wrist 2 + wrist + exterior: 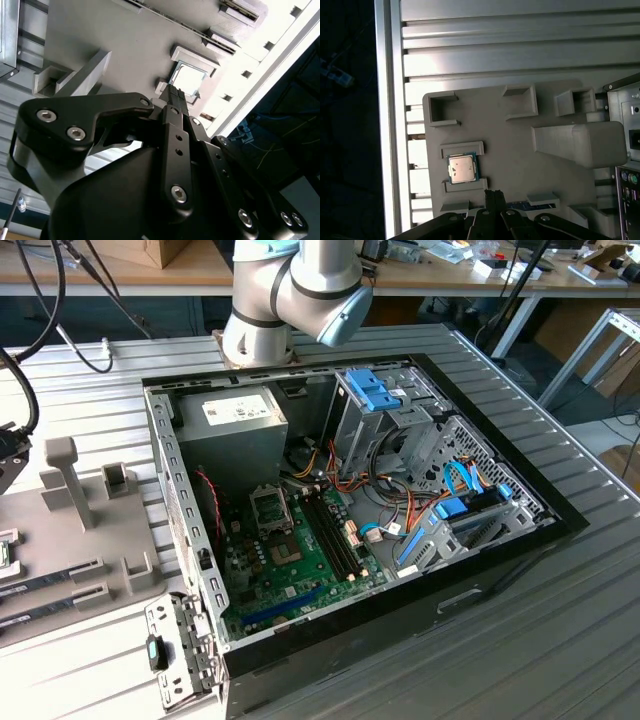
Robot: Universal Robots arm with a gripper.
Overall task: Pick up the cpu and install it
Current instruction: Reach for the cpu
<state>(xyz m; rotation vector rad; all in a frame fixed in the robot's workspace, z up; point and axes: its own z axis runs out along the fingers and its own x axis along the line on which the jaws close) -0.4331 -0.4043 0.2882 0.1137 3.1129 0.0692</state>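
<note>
in the first wrist view the cpu [461, 168] lies flat in a recess of the grey holder tray [520, 160], silvery top up. the gripper [494, 194] hangs near it, apart, with fingertips drawn narrow and holding nothing. the exterior view shows the arm [290, 290] at the far side, and the open computer case [400, 630] with its green motherboard [300, 570] on the exterior view's right of the tray.
</note>
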